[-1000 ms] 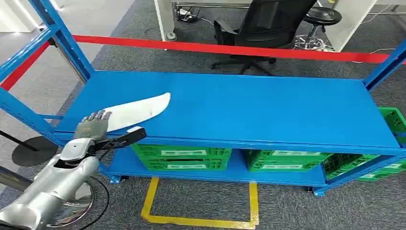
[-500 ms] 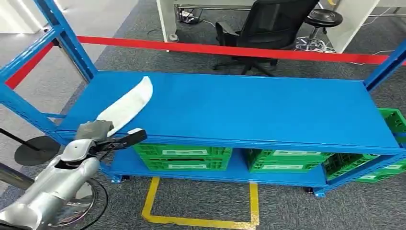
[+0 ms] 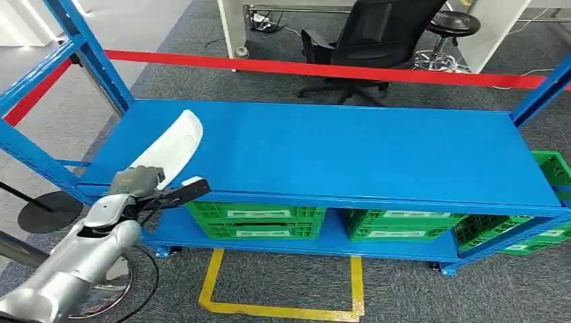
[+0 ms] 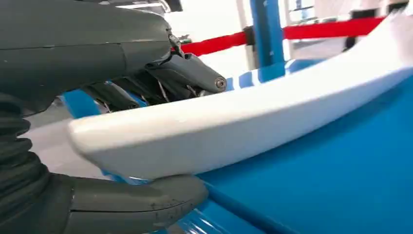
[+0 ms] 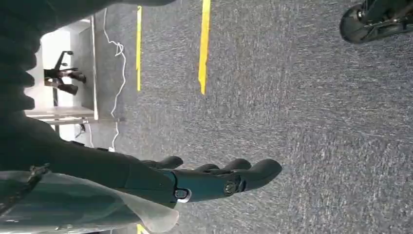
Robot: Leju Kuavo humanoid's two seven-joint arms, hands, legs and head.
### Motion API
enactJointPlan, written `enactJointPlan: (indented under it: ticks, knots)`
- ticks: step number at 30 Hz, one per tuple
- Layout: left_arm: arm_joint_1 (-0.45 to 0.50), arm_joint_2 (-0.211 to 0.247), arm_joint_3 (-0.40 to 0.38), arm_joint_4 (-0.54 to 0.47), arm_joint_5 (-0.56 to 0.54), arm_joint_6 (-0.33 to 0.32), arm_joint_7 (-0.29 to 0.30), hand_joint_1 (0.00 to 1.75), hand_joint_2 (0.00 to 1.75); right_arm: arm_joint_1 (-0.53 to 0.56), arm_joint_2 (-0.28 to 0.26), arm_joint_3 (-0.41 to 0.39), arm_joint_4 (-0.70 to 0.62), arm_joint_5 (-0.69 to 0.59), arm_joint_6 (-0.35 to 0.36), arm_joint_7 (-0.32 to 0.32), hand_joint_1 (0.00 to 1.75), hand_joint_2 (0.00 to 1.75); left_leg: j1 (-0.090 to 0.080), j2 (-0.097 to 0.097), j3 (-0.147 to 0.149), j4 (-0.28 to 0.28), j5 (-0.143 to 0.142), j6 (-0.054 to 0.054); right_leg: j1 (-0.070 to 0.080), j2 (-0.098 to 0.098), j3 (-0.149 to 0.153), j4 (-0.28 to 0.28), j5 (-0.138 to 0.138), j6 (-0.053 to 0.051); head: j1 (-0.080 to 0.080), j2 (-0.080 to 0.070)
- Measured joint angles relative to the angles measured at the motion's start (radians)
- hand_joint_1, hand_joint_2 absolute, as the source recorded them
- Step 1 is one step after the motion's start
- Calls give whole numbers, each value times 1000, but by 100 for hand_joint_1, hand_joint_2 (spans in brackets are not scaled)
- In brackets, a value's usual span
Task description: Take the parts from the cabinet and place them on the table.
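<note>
Head view is showing the left robot hand clamping the near end of a long white curved part at the front-left corner of the blue shelf, the part's far end angling up and inward over the shelf surface. Left wrist view is showing the thumb under the part and the fingers over it. A good lift probably means keeping that clamp firm and the long end level, clearing the blue upright. Right robot hand is hanging over grey carpet, fingers apart, holding nothing.
</note>
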Motion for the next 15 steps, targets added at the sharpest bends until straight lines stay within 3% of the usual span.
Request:
enactJointPlan:
  ticks: [15]
  knots:
    - [180, 13, -1, -330, 112, 92, -133, 175, 175, 18, -4, 4, 0, -26, -6, 0, 0, 175, 0, 0, -4, 0, 0, 0, 0, 0, -4, 0, 0, 0, 0, 0]
